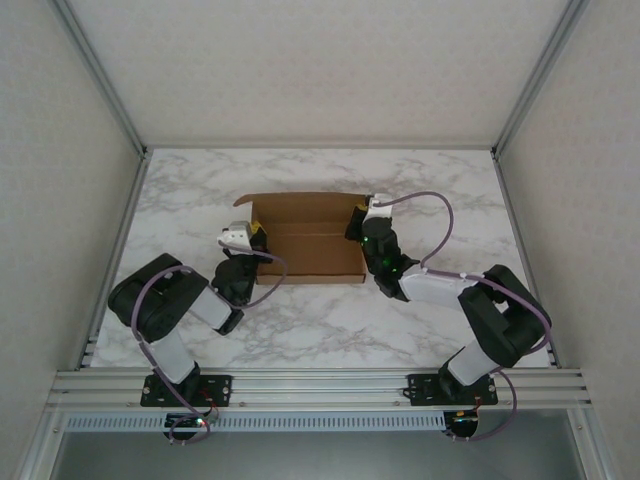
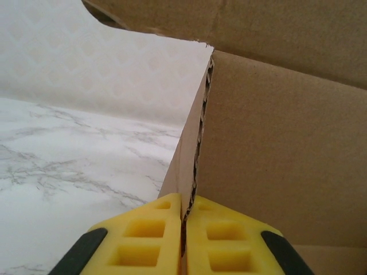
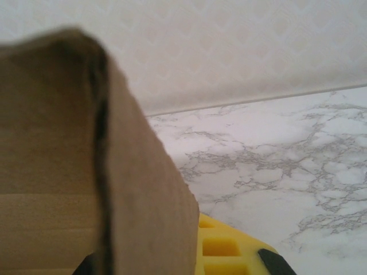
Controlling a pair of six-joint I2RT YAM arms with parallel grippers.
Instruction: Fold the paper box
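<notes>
Roughly in the middle of the marble bench, long sides running left to right: the paper box, plain brown, open on top, far panel raised. Pinched at the left end wall by the left tool, yellow fingers closed tight on the upright corrugated edge. Clamped at the right end flap by the right tool, likewise closed with cardboard between its pads, one yellow finger showing just right of the flap. Reached from the near edge by both arms, one at either end of the box.
</notes>
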